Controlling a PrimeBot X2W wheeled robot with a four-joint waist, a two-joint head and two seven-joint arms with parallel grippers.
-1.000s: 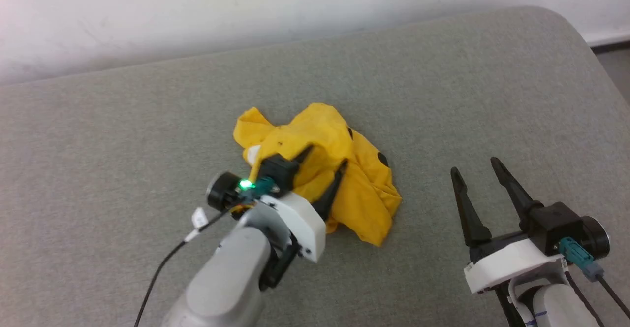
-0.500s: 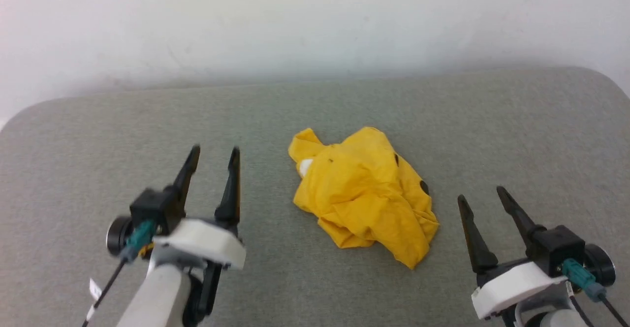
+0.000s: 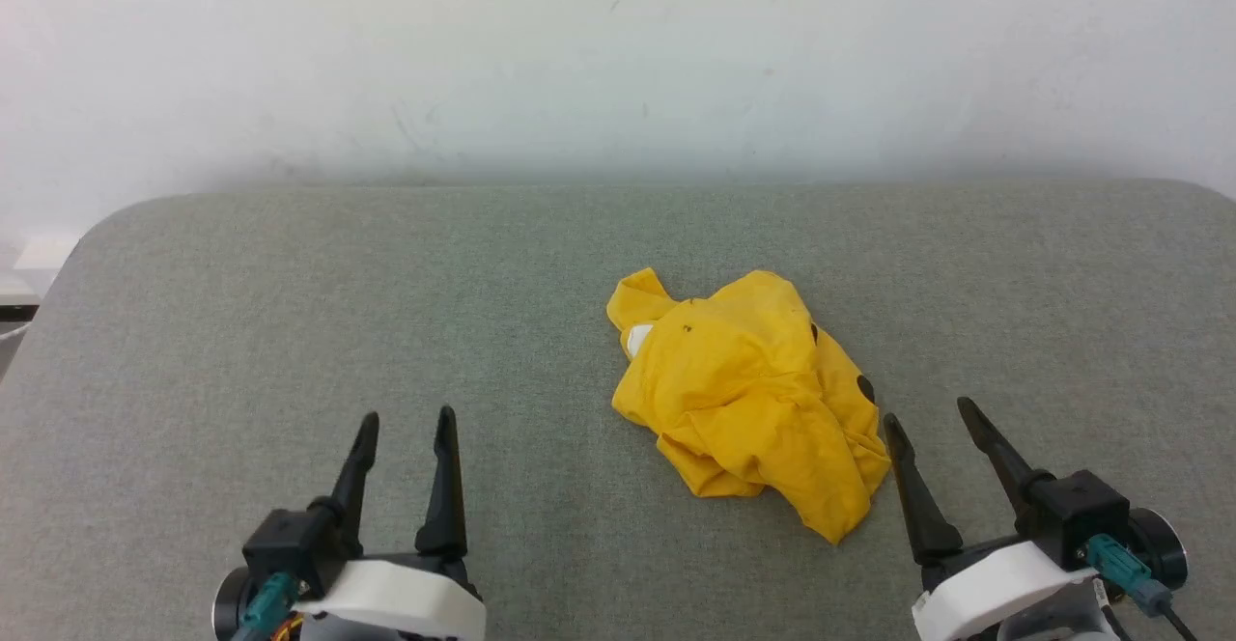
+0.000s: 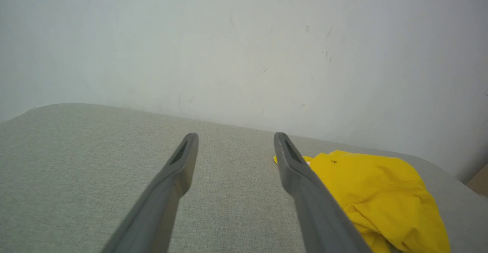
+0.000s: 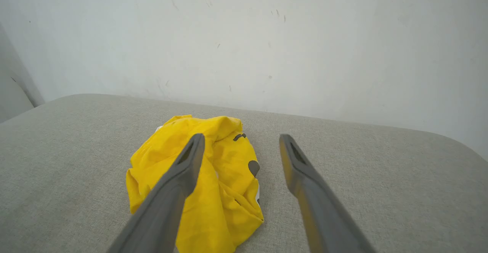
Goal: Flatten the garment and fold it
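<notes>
Left to right. Left gripper (image 3: 407, 416), two long dark fingers on a white housing, at the lower left of the head view; jaws apart, nothing between them, above a bare grey woven padded surface (image 3: 241, 332) and well apart from the cloth.

Right of centre, the task's thing: a bright yellow cotton garment (image 3: 744, 395) lying as a crumpled heap on that surface; a curled hem or sleeve opening (image 3: 637, 298) at its far left, a white patch (image 3: 637, 338) just below that, black dots (image 3: 864, 388) on its right flank, a pointed corner (image 3: 836, 525) nearest the robot; no neckline can be told for certain.

Right gripper (image 3: 928, 410), of the same build, at the lower right; jaws apart and empty, its inner finger just beside the heap's right edge; it does not touch. Behind all, a plain white wall (image 3: 618, 62).

Step in hand, as judged: the first pick to open the heap; flattening not yet begun. To do it well: choose two outer edges well apart, the curled opening for the left gripper, the near corner for the right; come in low and pinch a single layer, not a bunched fold; lift only enough to free the cloth; draw the two grips apart so the creases fall out; lay it flat before any fold is tried.
</notes>
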